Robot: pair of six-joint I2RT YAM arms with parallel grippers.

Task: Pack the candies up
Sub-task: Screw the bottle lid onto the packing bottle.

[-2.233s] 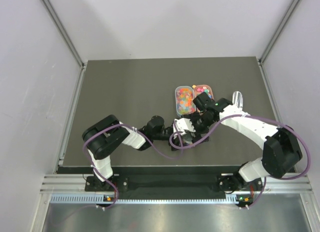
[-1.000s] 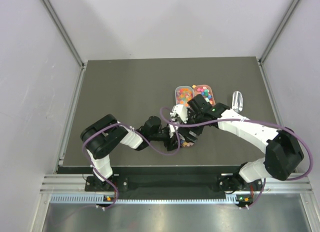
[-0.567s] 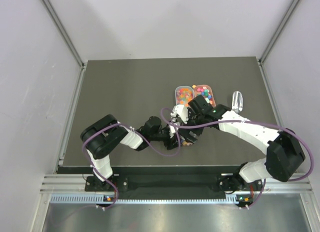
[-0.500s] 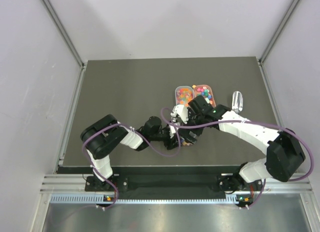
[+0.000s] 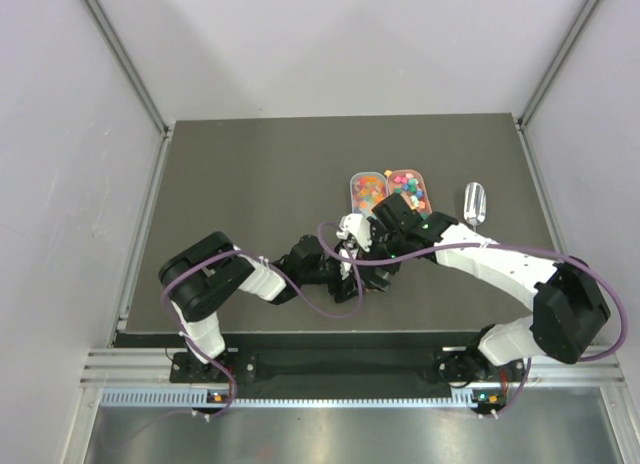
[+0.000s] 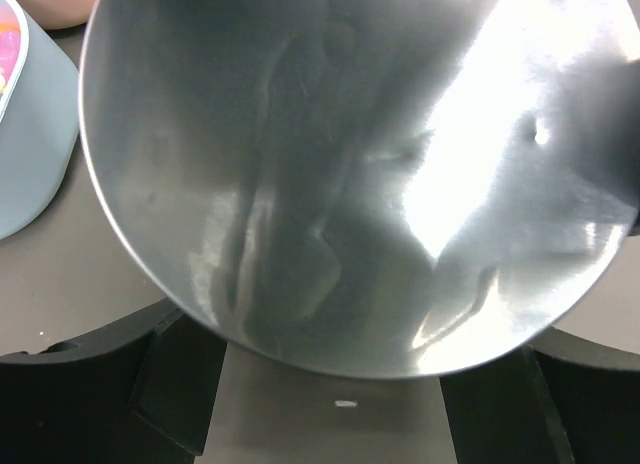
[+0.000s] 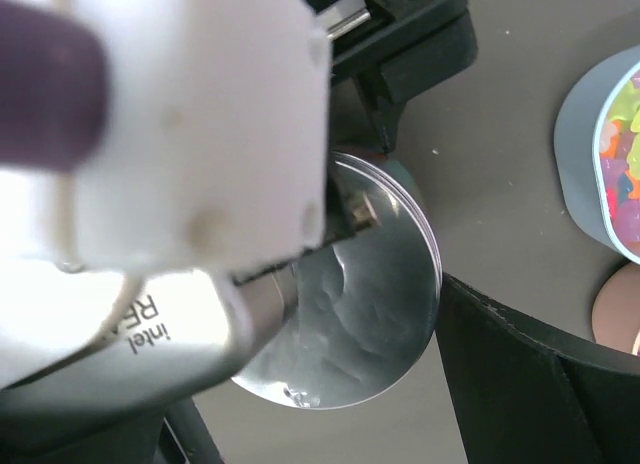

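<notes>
The candies point(image 5: 370, 190), tiny mixed-colour sweets, lie in two oval tubs point(image 5: 352, 187) at one o'clock on the dark table point(image 5: 250, 184). The right gripper point(image 7: 350, 394) stays near the tubs, its jaws wide beside the clear round lid point(image 6: 340, 164), so we judge the lidding nearly done. The left gripper point(image 6: 330, 399) reaches toward three o'clock. We cannot tell whether it clamps.

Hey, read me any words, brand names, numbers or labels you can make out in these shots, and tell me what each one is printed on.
"intel": on the silver camera housing, close up in the right wrist view.
"REA": next to it on the same housing; the rest of the word is cut off.
No other writing is readable in any view.
</notes>
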